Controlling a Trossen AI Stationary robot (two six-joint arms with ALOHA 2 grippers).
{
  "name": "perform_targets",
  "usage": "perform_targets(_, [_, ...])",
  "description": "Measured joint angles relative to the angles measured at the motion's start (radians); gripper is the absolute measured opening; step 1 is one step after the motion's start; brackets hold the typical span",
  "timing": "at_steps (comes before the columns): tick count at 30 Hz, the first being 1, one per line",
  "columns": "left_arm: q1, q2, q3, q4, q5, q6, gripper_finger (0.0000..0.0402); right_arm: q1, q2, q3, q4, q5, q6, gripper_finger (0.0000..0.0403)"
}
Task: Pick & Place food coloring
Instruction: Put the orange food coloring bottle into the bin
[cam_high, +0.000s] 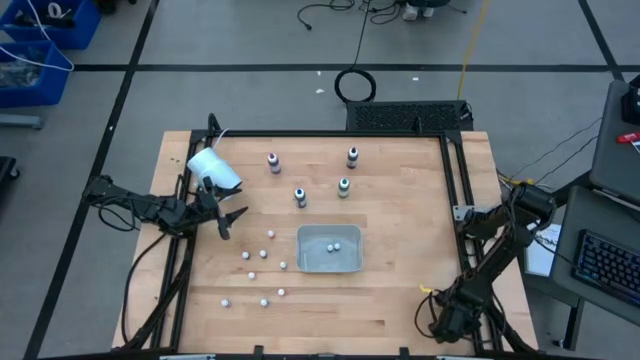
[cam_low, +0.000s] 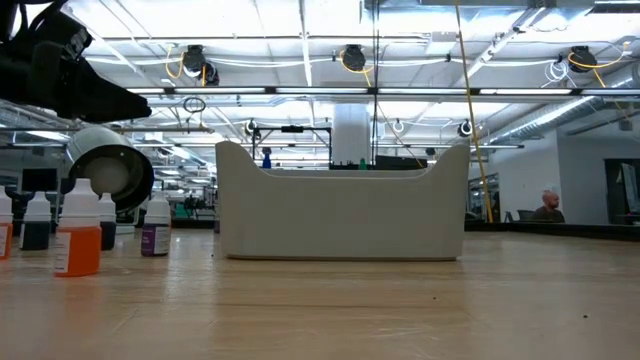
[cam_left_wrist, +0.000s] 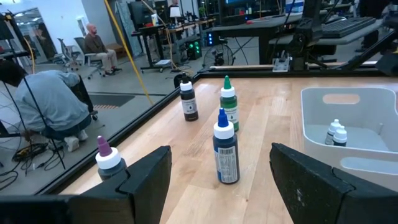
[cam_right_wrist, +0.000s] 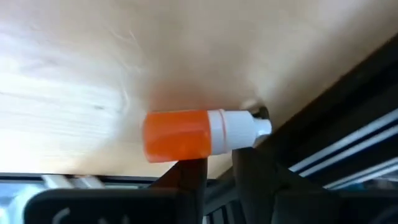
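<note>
The left gripper (cam_high: 228, 222) hangs with its fingers spread wide and nothing between them. Ahead of it stand four bottles: blue (cam_left_wrist: 225, 147) nearest, green (cam_left_wrist: 229, 104) just beyond, dark (cam_left_wrist: 189, 101) farther off, purple (cam_left_wrist: 108, 158) close by one finger. The bin (cam_high: 329, 249) lies off to one side, with two small bottles inside. The right gripper (cam_right_wrist: 217, 171) – at the table's near right corner – is narrowly parted, an orange bottle (cam_right_wrist: 199, 134) just past its tips.

No text readable anywhere, blue food coloring bottle (cam_left_wrist: 225, 148) carries a printed label with lines too small to read, green bottle (cam_left_wrist: 229, 104) and dark bottle (cam_left_wrist: 189, 100) have labels also illegible, no brand, number or sign legible
</note>
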Motion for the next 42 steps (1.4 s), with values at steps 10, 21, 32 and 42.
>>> perform_targets(10, [0.0,0.0,0.0,0.0,0.0,0.002,0.0274,-0.006,-0.014,-0.037,0.029,0.057,-0.026,0.0025])
perform_targets(21, [0.0,0.0,0.0,0.001,-0.001,0.001,0.0274,-0.032,-0.082,-0.002,0.068,0.112,-0.035,0.0001])
perform_targets(32, [0.0,0.0,0.0,0.006,-0.001,0.018,0.0274,-0.057,-0.087,0.025,0.026,0.215,-0.072,0.0])
perform_targets(42, [0.0,0.0,0.0,0.006,-0.002,0.018,0.0273,-0.067,-0.201,0.021,0.144,0.543,-0.287,0.0])
